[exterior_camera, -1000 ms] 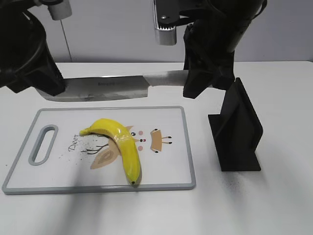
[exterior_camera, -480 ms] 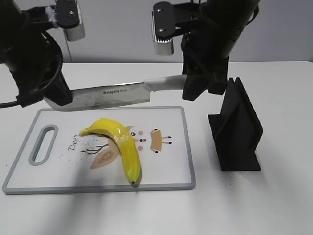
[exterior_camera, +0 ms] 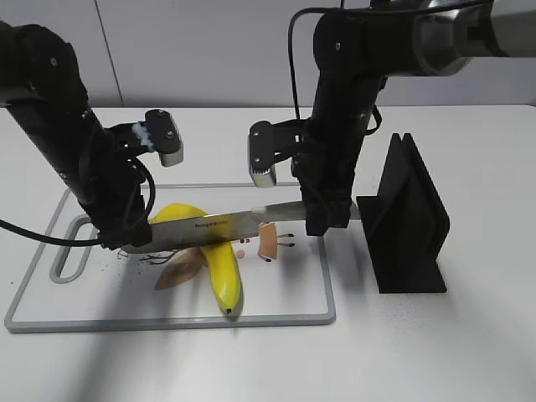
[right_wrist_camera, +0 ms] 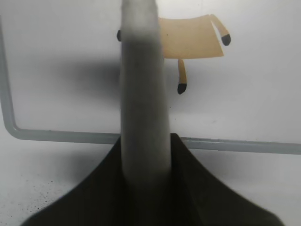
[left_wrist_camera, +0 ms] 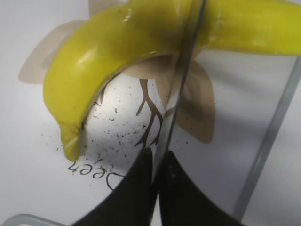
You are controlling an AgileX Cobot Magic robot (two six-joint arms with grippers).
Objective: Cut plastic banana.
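I counted one plastic banana [exterior_camera: 209, 251] on one cutting board [exterior_camera: 293, 293] and one knife [exterior_camera: 219, 228] lying across it. My left hand [left_wrist_camera: 155, 162] pinched the blade tip, my right hand [right_wrist_camera: 146, 155] gripped the handle (one black stand [exterior_camera: 406, 222] sat on the worktop [exterior_camera: 469, 352]).

The room is bright and evenly lit, seemingly from above, though no lamp shows. Soft grey shadows spread beneath my arms across the cutting board [exterior_camera: 285, 311]. Close before my right gripper [right_wrist_camera: 145, 155] the knife handle [right_wrist_camera: 142, 84] is a blurred grey bar, while the board beyond stays sharp. By my left gripper [left_wrist_camera: 156, 174] the plastic banana [left_wrist_camera: 117, 52] carries pale glare, and my fingers [left_wrist_camera: 127, 197] are soft, dark silhouettes.
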